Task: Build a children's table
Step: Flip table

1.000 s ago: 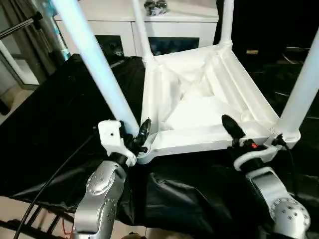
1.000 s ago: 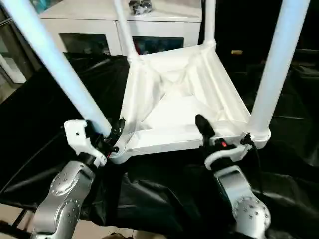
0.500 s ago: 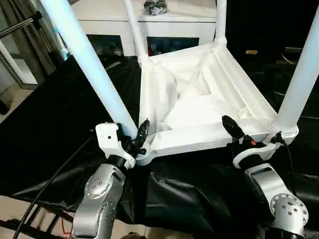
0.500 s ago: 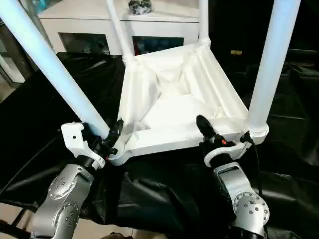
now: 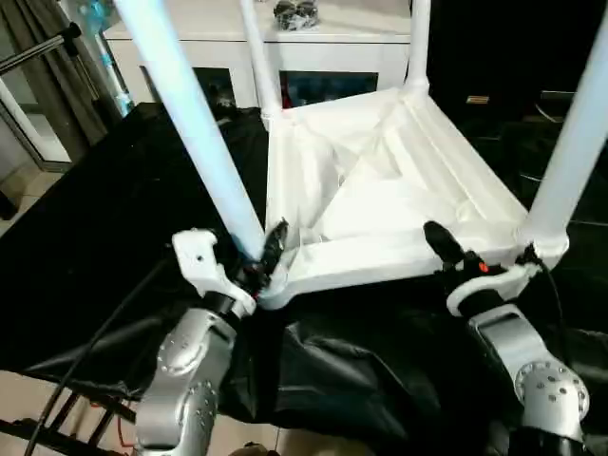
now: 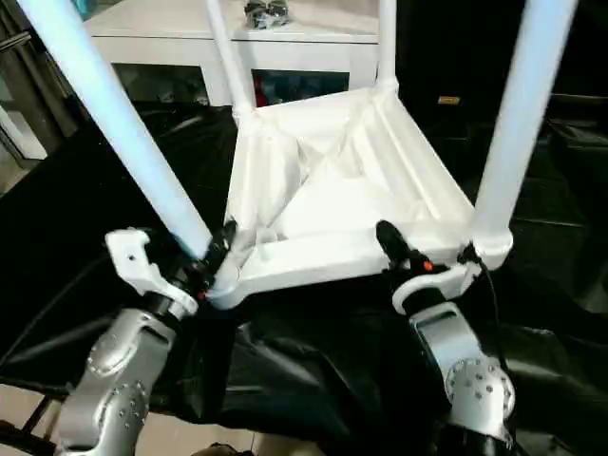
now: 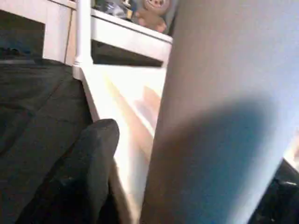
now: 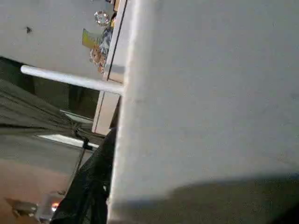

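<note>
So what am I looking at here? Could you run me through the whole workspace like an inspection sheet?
Surface: black cloth draped over the work surface, wrinkled at the front edge.
Job's things: white plastic rectangular tabletop lying upside down, ribbed underside up; four long white tubular legs stand in its corner sockets, such as the near left leg and the near right leg.
Clutter: nothing seen on the cloth.
Grippers: left gripper at the base of the near left leg; right gripper at the tabletop's near edge beside the near right leg.
Cables: thin black cable hanging off the cloth's left front.
Surroundings: white glass-door cabinet behind, a small shiny object on top.
</note>
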